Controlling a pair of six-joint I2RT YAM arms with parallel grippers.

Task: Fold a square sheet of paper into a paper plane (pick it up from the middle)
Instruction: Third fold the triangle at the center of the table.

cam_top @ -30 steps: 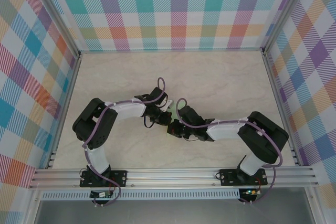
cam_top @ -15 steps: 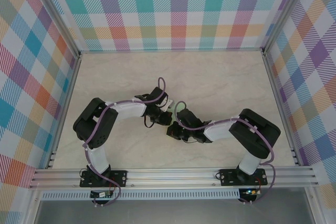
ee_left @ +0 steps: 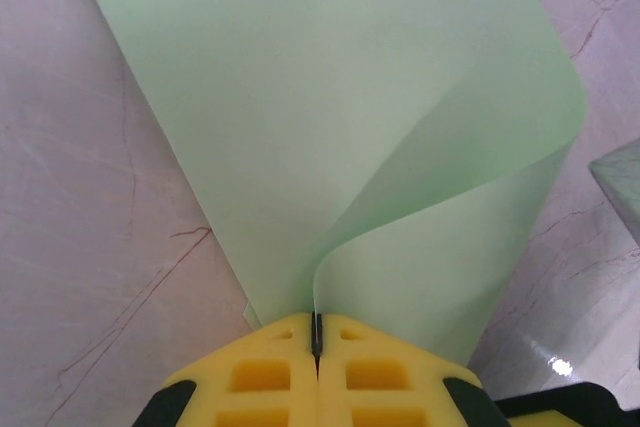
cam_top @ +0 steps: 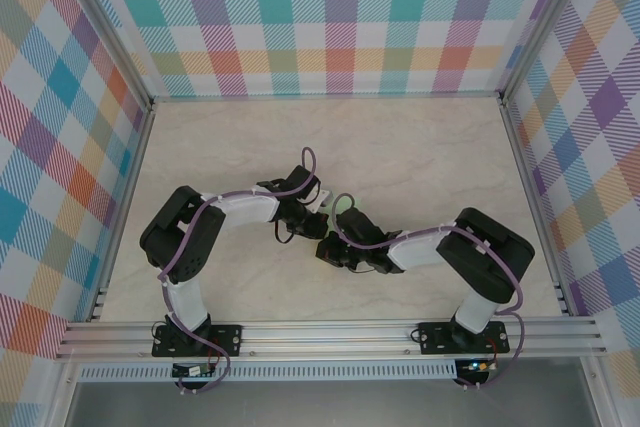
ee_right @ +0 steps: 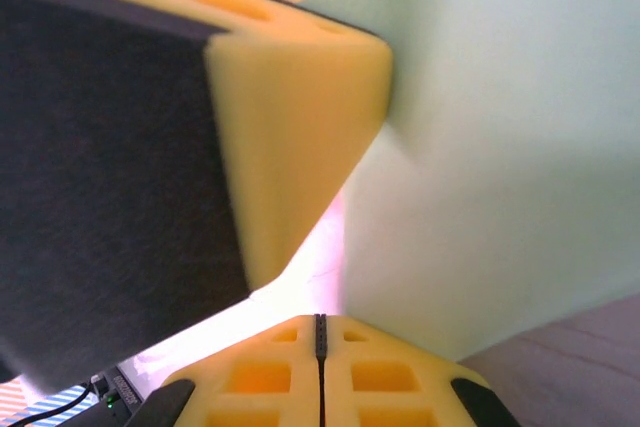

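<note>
L end effector [ee_left: 316, 332] was pressed together, pinching the square sheet of paper [ee_left: 330, 117], which curled fwd over the table [ee_left: 80, 207]. R end effector [ee_right: 320, 322] was pressed together too, w/ the sheet just ahead; grip unclear. My call: line up the 2 edges before creasing.

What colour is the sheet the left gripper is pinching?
Pale green, plain and unmarked; the square sheet of paper shows best in the left wrist view.

Black-and-white jointed arms [cam_top: 245, 209], purple cables [cam_top: 312, 165], yellow foam hand pads [ee_left: 270, 379].
</note>
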